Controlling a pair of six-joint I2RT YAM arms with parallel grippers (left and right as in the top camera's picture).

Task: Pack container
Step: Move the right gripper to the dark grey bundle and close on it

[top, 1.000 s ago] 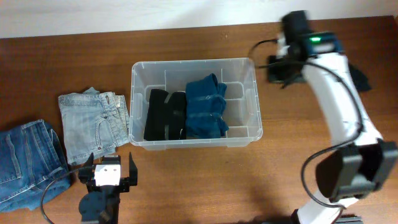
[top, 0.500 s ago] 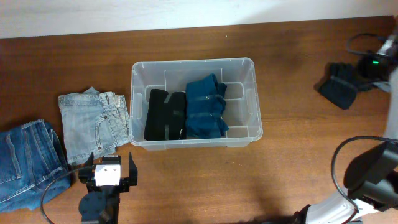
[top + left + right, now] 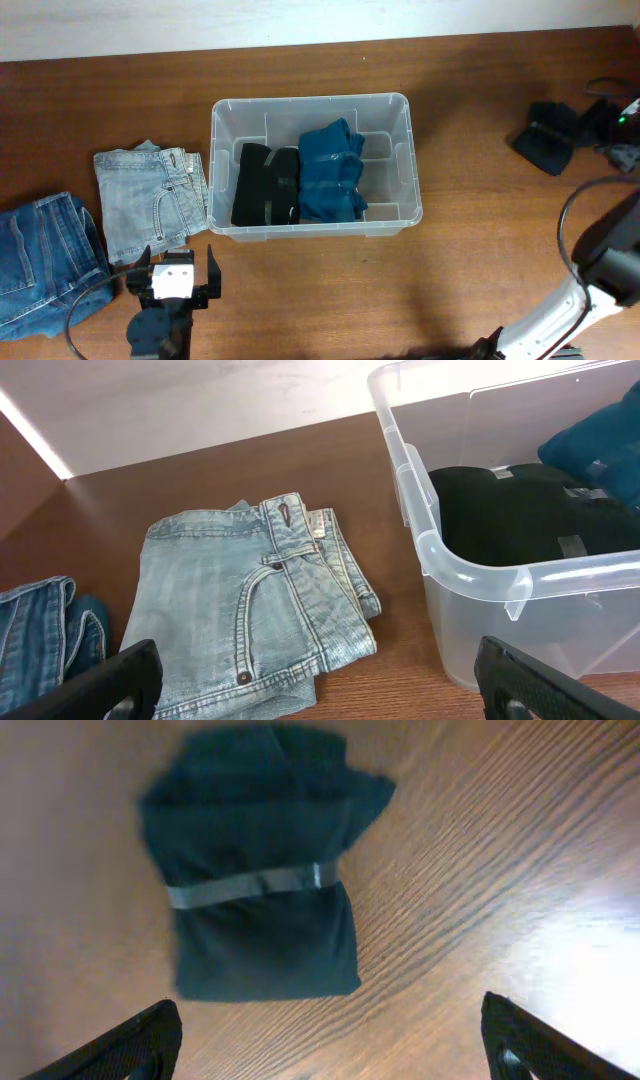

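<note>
The clear container (image 3: 310, 101) stands mid-table, holding a black folded garment (image 3: 262, 186) and a teal folded garment (image 3: 330, 172). Its near corner (image 3: 450, 556) shows in the left wrist view. Folded light-blue jeans (image 3: 150, 200) (image 3: 250, 600) lie to its left. My left gripper (image 3: 172, 285) (image 3: 320, 680) hovers open at the front edge, with nothing between its fingers. At the far right, a dark banded cloth bundle (image 3: 548, 136) (image 3: 260, 910) lies on the table. My right gripper (image 3: 600, 122) (image 3: 330, 1040) is open just beside it, not touching it.
Dark-blue jeans (image 3: 40, 262) (image 3: 45, 635) lie at the front left corner of the wooden table (image 3: 470, 260). A pale wall runs along the table's far edge. The right arm's cables hang at the right edge.
The right arm swung from beside the container's far right corner out to the table's right edge. Its jaws opened, and the dark bundle now lies free on the table. The left arm stayed still.
</note>
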